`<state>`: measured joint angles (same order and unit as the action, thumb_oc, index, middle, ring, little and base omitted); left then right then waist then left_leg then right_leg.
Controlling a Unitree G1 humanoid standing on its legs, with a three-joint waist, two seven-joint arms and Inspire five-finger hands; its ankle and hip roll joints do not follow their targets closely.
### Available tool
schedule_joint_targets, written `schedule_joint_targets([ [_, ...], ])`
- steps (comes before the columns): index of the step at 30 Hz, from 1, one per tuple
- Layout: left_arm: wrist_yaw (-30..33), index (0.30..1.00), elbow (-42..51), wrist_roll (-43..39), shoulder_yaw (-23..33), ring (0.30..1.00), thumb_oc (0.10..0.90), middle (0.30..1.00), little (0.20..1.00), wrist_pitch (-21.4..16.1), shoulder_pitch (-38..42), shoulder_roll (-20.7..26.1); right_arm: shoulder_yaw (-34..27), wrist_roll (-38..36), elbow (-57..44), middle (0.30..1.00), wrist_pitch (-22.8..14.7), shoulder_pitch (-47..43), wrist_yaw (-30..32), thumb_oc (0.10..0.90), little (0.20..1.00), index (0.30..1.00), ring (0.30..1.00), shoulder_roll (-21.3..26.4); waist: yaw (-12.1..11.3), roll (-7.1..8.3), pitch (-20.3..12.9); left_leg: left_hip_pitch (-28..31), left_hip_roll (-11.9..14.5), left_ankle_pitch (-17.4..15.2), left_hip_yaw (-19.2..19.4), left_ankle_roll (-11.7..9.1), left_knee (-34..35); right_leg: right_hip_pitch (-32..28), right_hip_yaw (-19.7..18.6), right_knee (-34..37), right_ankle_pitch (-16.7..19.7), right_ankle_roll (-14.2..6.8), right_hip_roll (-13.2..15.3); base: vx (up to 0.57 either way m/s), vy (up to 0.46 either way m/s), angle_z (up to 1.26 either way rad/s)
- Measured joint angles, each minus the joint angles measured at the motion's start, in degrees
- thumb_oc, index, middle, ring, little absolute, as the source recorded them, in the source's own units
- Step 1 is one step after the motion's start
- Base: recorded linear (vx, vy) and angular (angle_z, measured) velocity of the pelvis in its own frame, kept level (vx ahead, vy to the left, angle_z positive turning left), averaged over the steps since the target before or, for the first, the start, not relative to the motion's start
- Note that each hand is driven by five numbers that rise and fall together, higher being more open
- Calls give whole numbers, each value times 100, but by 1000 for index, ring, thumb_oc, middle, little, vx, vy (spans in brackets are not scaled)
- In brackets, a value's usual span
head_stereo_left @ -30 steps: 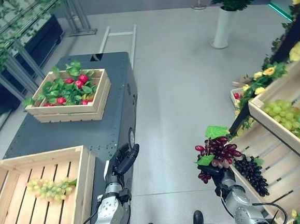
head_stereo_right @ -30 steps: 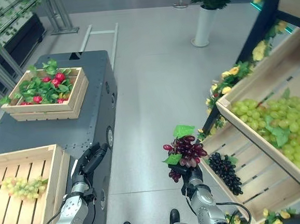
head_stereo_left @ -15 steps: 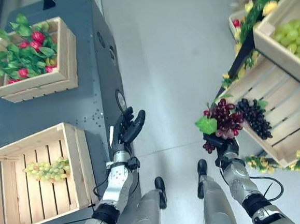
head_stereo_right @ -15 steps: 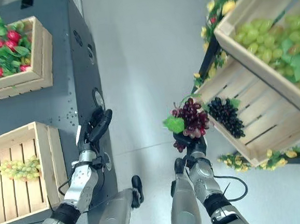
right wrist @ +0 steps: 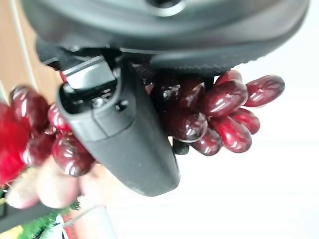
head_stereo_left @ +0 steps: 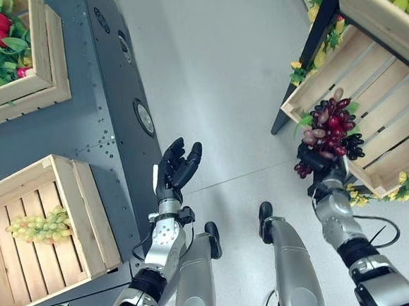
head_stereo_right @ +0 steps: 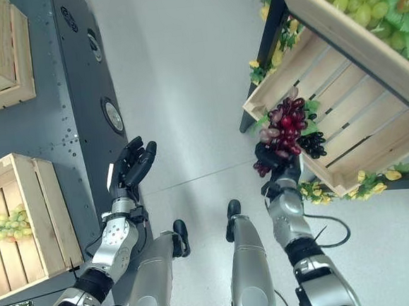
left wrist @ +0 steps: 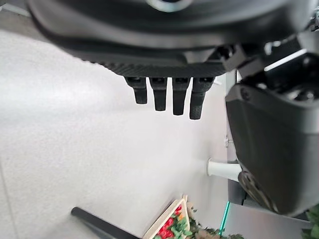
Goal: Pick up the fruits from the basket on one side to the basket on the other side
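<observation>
Grey floor is being crossed: the red grape bunch is being gripped by the right robot hand beside the shelf crate, well apart from the desk's crate; left robot hand is being held open

The right hand is mostly hidden under the red grapes it holds. In its wrist view, the thumb covers the middle of the bunch. Just behind the red grapes, the black grapes are partly covered. Far to the left of the left hand, the crate of green grapes is cut off by the edge.
</observation>
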<state>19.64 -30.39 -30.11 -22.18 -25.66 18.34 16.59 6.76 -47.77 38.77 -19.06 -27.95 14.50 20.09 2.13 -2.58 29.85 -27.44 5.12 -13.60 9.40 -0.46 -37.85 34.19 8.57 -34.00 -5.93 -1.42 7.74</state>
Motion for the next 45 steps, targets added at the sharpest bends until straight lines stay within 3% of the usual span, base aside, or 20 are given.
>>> schedule_joint_targets([
  [8, 28, 900, 16, -4, -3, 900, 800, 900, 900, 87, 10, 23, -181, 0, 153, 300, 4, -294, 1, 400, 300, 300, 300, 402, -91, -13, 31, -63, 160, -206, 111, 13, -273, 34, -30, -69, 14, 36, -80, 12, -23, -10],
  [16, 24, 900, 346, -213, -228, 900, 800, 900, 900, 115, -50, 276, -182, -1, 728, 300, 311, -944, 1, 400, 300, 300, 300, 1082, -153, 3, 40, -288, 254, -264, 87, 10, -449, 204, 4, -53, 10, 11, -156, -1, -12, -4],
  [20, 60, 900, 512, -224, -281, 900, 800, 900, 900, 115, -66, 370, -201, -25, 1074, 300, 426, -1371, 1, 400, 300, 300, 300, 1332, -261, 2, 46, -329, 382, -347, 223, -1, -549, 280, 254, -44, 69, 96, -26, 30, -7, -27],
  [24, 122, 900, 665, -324, -348, 900, 800, 900, 900, 173, -1, 542, -203, -49, 1612, 300, 623, -1898, 18, 400, 300, 300, 300, 1691, -320, -10, 59, -501, 489, -567, 194, -28, -946, 483, 257, -419, -45, 188, -52, 35, -34, -11],
  [35, 236, 900, 880, -453, -845, 900, 800, 900, 900, 366, -7, 849, -170, -210, 2475, 300, 1017, -2708, 175, 400, 300, 300, 300, 2359, -348, -16, 66, -829, 355, -626, 170, 75, -1195, 848, 148, -589, -26, 136, 40, -3, -5, -3],
  [36, 239, 900, 891, -453, -896, 900, 800, 900, 900, 399, -9, 864, -168, -208, 2517, 526, 1058, -2743, 174, 551, 526, 526, 526, 2392, -346, -28, 72, -834, 355, -634, 190, 90, -1198, 856, 172, -569, -8, 132, 68, -13, -5, -16],
  [37, 238, 900, 901, -453, -907, 900, 800, 900, 900, 408, -11, 871, -158, -203, 2536, 900, 1103, -2751, 173, 800, 900, 900, 900, 2411, -346, -30, 72, -837, 355, -637, 198, 94, -1197, 861, 176, -565, -2, 127, 78, -7, -4, -8],
  [45, 234, 900, 903, -584, -893, 900, 800, 900, 900, 408, 122, 876, 333, 686, 2852, 900, 1839, -2985, -20, 800, 900, 900, 900, 2556, -336, -58, 75, -884, 317, -638, 189, 90, -1203, 931, 170, -657, 35, 145, 112, 0, 1, 0],
])
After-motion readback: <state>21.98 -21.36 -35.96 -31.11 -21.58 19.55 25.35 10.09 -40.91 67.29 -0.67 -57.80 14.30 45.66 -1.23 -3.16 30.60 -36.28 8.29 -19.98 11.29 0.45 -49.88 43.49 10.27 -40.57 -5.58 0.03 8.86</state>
